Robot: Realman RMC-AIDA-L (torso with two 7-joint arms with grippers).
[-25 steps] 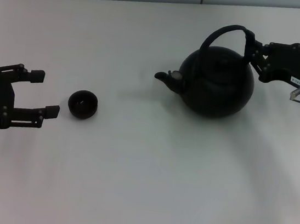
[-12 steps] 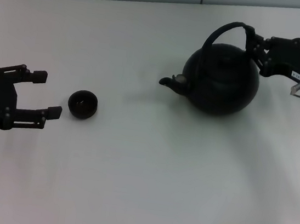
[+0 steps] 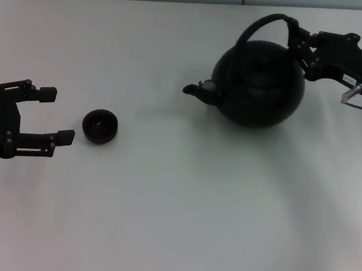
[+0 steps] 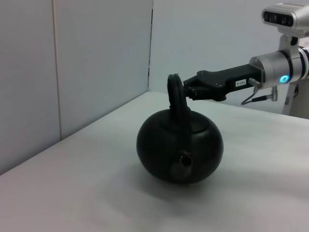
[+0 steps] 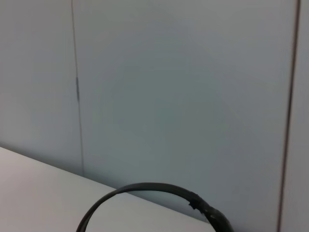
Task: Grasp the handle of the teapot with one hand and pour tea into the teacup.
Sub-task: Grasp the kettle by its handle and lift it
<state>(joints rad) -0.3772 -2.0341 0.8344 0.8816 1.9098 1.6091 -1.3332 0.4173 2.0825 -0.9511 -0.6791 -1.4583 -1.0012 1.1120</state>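
The right gripper (image 3: 298, 43) is clenched on the handle (image 3: 265, 28) of the teapot (image 3: 259, 86), gripping the hoop on the side away from the spout (image 3: 197, 91), so the grasping step looks done. The pot appears to hang a little above the table (image 3: 169, 227), with a soft shadow under it, though that is a judgement. It sits well apart from the teacup (image 3: 99, 126), with its spout pointing toward the cup. The cup stands upright on the table, and nothing shows being poured into it. The left gripper (image 3: 53, 115) waits just beside the cup on the side away from the pot, jaws spread and gripping nothing. What seems left: carry the pot over to the cup, tilt the spout over it and pour
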